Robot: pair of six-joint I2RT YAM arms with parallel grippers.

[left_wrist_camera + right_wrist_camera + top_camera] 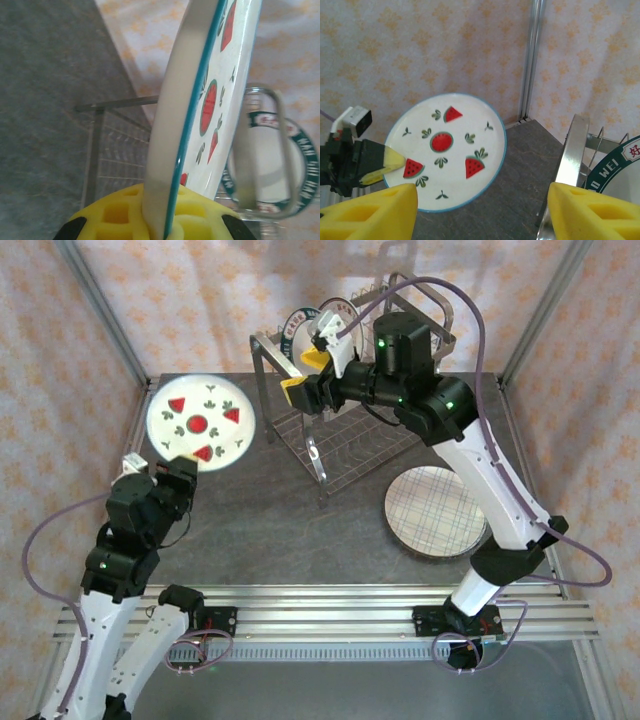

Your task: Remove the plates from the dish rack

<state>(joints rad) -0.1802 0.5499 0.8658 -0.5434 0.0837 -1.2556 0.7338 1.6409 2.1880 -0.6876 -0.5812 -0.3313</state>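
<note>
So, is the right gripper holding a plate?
No, the right gripper is open, with nothing between its yellow fingers.

The dish rack (340, 440) is set rear-centre on the table (260, 530). To its front right the flat plate (436, 512) is laid; the held plate (200, 424) is positioned left of it; the racked plate (295, 325) is stood inside.
</note>
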